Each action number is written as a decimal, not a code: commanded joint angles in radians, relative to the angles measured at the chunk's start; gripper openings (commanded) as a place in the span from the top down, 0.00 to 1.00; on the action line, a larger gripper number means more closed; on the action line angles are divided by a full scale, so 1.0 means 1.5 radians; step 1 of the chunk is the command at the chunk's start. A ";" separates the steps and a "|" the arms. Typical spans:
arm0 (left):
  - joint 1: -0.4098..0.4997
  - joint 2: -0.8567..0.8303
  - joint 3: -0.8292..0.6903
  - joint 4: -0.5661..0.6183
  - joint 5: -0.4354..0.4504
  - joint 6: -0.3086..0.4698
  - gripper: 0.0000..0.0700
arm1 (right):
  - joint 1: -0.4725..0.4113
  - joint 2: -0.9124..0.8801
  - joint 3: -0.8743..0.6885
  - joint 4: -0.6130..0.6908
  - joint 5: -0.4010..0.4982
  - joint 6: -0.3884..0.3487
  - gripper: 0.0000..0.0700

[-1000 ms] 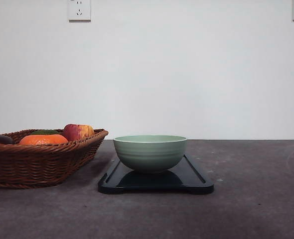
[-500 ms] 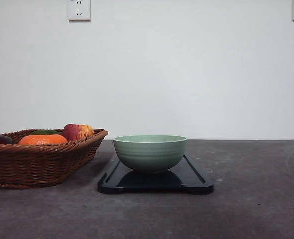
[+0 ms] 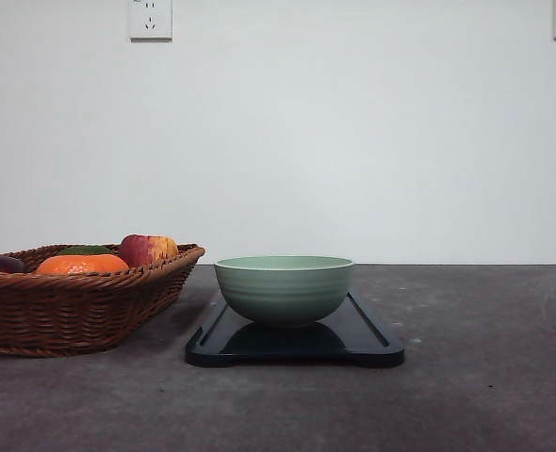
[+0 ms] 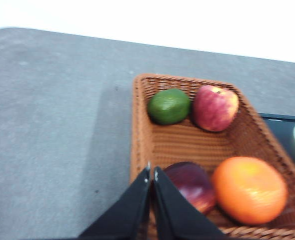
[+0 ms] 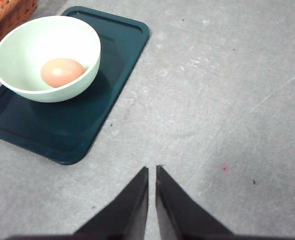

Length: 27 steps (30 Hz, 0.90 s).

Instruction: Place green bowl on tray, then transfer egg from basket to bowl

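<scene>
Grey speckled surface (image 3: 466,395) is backed by a white wall (image 3: 353,141); a brown egg (image 5: 62,72) is cradled in the ridged green bowl (image 3: 284,288) on the tray (image 3: 372,344). Both arms' fingers (image 4: 151,176) (image 5: 152,172) are seen clenched, empty.

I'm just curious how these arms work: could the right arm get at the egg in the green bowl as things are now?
Probably yes. The egg lies uncovered in the open-topped green bowl on the tray, and the grey table between it and the right gripper is bare. The gripper is shut, so it would need to open first.
</scene>
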State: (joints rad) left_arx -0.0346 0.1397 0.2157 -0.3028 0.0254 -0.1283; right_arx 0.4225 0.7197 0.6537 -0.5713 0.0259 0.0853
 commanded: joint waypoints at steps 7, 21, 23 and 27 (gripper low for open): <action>0.018 -0.085 -0.086 0.017 -0.001 0.010 1.00 | 0.003 0.003 0.005 0.006 0.001 0.005 0.98; 0.021 -0.091 -0.135 0.079 -0.002 0.006 1.00 | 0.003 0.003 0.005 0.006 0.001 0.005 0.98; 0.021 -0.091 -0.135 0.079 -0.002 0.006 1.00 | 0.003 0.003 0.005 0.007 0.001 0.005 0.98; 0.021 -0.091 -0.135 0.079 -0.002 0.006 1.00 | 0.003 0.003 0.005 0.006 0.001 0.005 0.98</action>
State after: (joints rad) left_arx -0.0044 0.0038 0.0322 -0.1816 0.0240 -0.1226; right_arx 0.4225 0.7197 0.6537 -0.5713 0.0261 0.0856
